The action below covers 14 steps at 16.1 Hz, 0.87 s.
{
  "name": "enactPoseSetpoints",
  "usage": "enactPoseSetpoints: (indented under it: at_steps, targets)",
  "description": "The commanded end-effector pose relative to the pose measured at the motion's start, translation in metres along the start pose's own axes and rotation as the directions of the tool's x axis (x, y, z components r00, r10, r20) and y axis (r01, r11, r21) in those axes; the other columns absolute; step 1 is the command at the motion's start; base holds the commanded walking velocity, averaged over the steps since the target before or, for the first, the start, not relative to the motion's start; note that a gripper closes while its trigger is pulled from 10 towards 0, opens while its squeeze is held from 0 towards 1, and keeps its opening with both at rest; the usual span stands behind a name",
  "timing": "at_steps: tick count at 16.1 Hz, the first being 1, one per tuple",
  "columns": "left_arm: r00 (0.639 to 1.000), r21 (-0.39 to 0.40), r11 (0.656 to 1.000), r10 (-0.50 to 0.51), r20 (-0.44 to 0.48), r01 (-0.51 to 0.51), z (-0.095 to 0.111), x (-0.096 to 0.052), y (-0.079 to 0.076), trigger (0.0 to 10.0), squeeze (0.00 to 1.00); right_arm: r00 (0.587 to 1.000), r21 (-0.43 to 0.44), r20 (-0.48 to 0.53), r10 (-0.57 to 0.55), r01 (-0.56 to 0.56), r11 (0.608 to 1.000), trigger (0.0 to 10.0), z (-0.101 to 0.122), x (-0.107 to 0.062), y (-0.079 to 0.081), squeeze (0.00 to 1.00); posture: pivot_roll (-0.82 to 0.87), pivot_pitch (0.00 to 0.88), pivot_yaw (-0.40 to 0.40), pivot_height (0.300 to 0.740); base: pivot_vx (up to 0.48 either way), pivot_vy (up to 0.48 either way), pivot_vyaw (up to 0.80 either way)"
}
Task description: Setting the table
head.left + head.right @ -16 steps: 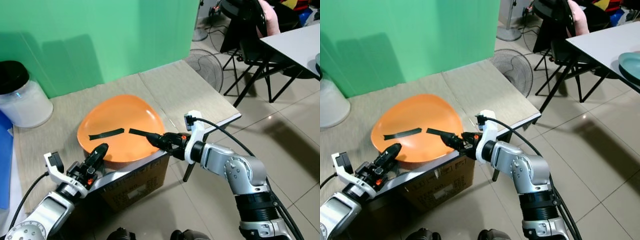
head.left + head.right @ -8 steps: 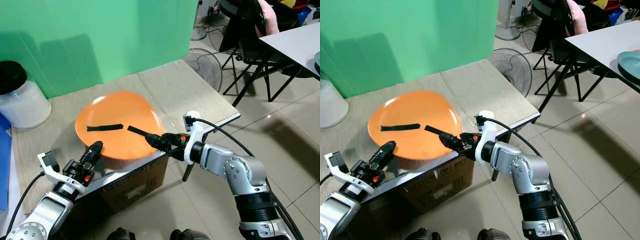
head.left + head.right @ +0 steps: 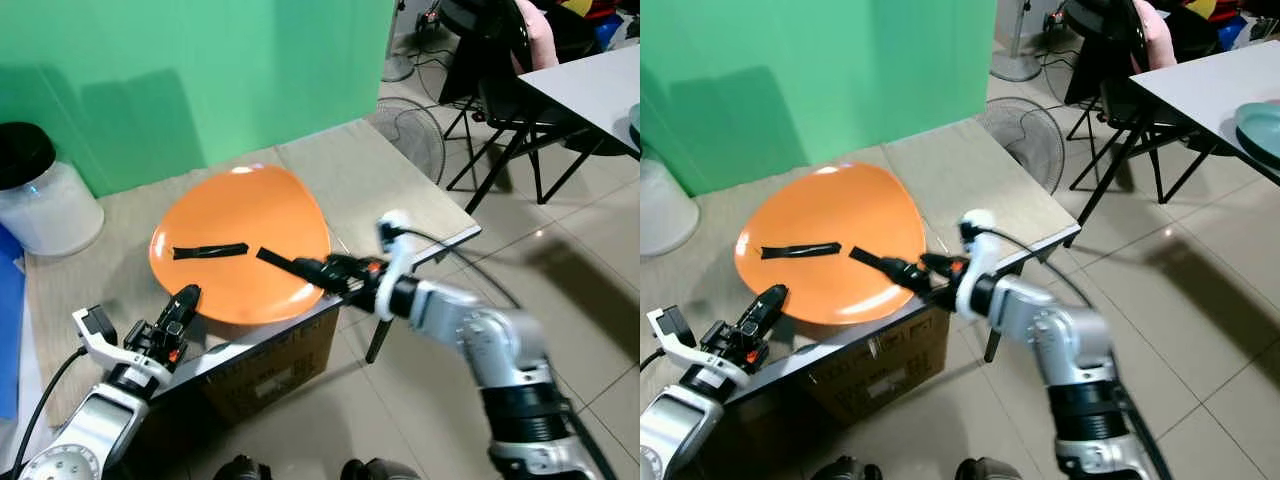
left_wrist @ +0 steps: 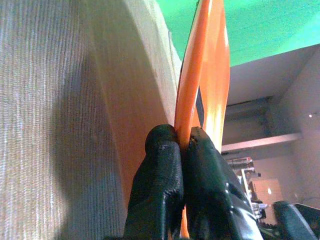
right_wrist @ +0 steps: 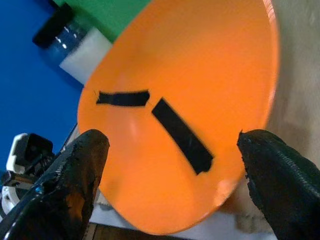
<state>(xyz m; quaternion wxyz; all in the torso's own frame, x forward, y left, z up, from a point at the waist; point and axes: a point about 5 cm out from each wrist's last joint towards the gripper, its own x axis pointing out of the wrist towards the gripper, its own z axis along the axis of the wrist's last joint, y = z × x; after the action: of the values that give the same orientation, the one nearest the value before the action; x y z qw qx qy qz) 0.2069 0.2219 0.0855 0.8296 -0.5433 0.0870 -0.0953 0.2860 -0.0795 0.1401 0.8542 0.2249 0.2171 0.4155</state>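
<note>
Tilted higher since before, plate pinched in left jaws; right jaws wide; next, carry it tableward.

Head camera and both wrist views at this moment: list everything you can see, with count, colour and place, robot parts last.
Plate: one, orange, tilted up over the near table edge, two black tape strips on it.
Table: one, beige woven top, before the green backdrop.
Jar: one, white with black lid, far left of the table.
Cardboard box: one, brown, under the table edge.
Fan: one, grey, on the floor behind the table.
Chair: one, black, by the white table at right.
Left gripper: black fingers pinching the plate's rim.
Right gripper: fingers spread wide, facing the plate.
</note>
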Motion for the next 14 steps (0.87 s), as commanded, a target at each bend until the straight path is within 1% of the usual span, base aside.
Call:
enactPoseSetpoints:
  at_steps: [1, 3, 4, 5, 6, 7, 8, 9, 10, 11, 12, 13, 14]
  targets:
    - [1.0, 0.026, 1.0, 0.012, 0.029, -0.013, 0.002, 0.001, -0.001, 0.0, 0.0, 0.996, -0.047, 0.079, 0.026, -0.023, 0.999, 10.0, 0.017, -0.01, 0.004, 0.0, -0.08, 0.086, -0.022, 0.74, 0.0, 0.0, 0.0]
    - [0.997, 0.115, 0.993, 0.003, 0.071, -0.011, 0.007, 0.004, -0.013, 0.0, 0.0, 0.987, -0.079, 0.161, 0.005, 0.008, 0.997, 10.0, 0.033, -0.026, 0.004, 0.0, -0.08, 0.083, -0.022, 0.74, 0.0, 0.0, 0.0]
    - [0.996, 0.214, 0.977, -0.012, 0.083, -0.006, 0.008, 0.009, -0.024, 0.0, 0.0, 0.976, -0.118, 0.213, -0.05, 0.076, 0.99, 10.0, 0.041, -0.038, 0.002, 0.0, -0.07, 0.08, -0.024, 0.74, 0.0, 0.0, 0.0]
    - [0.995, 0.286, 0.958, -0.054, 0.084, 0.028, 0.006, 0.015, -0.042, 0.0, 0.0, 0.964, -0.177, 0.241, -0.111, 0.156, 0.972, 10.0, 0.044, -0.051, 0.001, 0.0, -0.07, 0.074, -0.021, 0.74, 0.0, 0.0, 0.0]
    - [0.992, 0.372, 0.926, -0.098, 0.081, 0.061, 0.003, 0.023, -0.065, 0.0, 0.0, 0.949, -0.238, 0.26, -0.18, 0.243, 0.94, 10.0, 0.042, -0.066, 0.0, 0.0, -0.07, 0.07, -0.017, 0.74, 0.0, 0.0, 0.0]
    - [0.989, 0.416, 0.906, -0.123, 0.087, 0.076, 0.001, 0.027, -0.076, 0.0, 0.0, 0.934, -0.257, 0.281, -0.22, 0.294, 0.921, 10.0, 0.042, -0.072, 0.0, 0.0, -0.07, 0.063, -0.013, 0.74, 0.0, 0.0, 0.0]
    - [0.982, 0.441, 0.894, -0.145, 0.118, 0.079, -0.002, 0.035, -0.09, 0.0, 0.0, 0.892, -0.27, 0.336, -0.302, 0.398, 0.877, 10.0, 0.042, -0.081, -0.003, 0.0, -0.07, 0.048, -0.002, 0.74, 0.0, 0.0, 0.0]
    - [0.975, 0.485, 0.869, -0.182, 0.128, 0.098, -0.008, 0.042, -0.106, 0.0, 0.0, 0.84, -0.289, 0.381, -0.387, 0.506, 0.813, 10.0, 0.04, -0.089, -0.005, 0.0, -0.08, 0.034, 0.007, 0.74, 0.0, 0.0, 0.0]
    - [0.971, 0.505, 0.857, -0.195, 0.135, 0.102, -0.009, 0.044, -0.111, 0.0, 0.0, 0.819, -0.265, 0.392, -0.419, 0.536, 0.801, 10.0, 0.038, -0.091, -0.007, 0.0, -0.08, 0.031, 0.009, 0.74, 0.0, 0.0, 0.0]
    - [0.965, 0.54, 0.836, -0.215, 0.153, 0.101, -0.011, 0.046, -0.119, 0.0, 0.0, 0.784, -0.251, 0.402, -0.473, 0.591, 0.767, 10.0, 0.034, -0.095, -0.009, 0.0, -0.08, 0.028, 0.011, 0.74, 0.0, 0.0, 0.0]
    - [0.952, 0.566, 0.819, -0.239, 0.192, 0.091, -0.014, 0.047, -0.129, 0.0, 0.0, 0.742, -0.317, 0.421, -0.521, 0.659, 0.682, 10.0, 0.031, -0.1, -0.01, 0.0, -0.08, 0.014, 0.02, 0.74, 0.0, 0.0, -0.8]
    - [0.94, 0.592, 0.802, -0.256, 0.227, 0.075, -0.016, 0.047, -0.138, 1.2, 0.0, 0.722, -0.325, 0.435, -0.539, 0.683, 0.653, 10.0, 0.028, -0.101, -0.008, 0.0, -0.09, 0.008, 0.024, 0.74, 0.0, 0.0, -0.8]
    - [0.94, 0.607, 0.792, -0.258, 0.225, 0.071, -0.018, 0.047, -0.142, 4.4, 0.0, 0.711, -0.317, 0.442, -0.547, 0.694, 0.646, 10.0, 0.028, -0.101, -0.007, 0.0, -0.09, 0.008, 0.024, 0.74, 0.0, 0.0, -0.8]
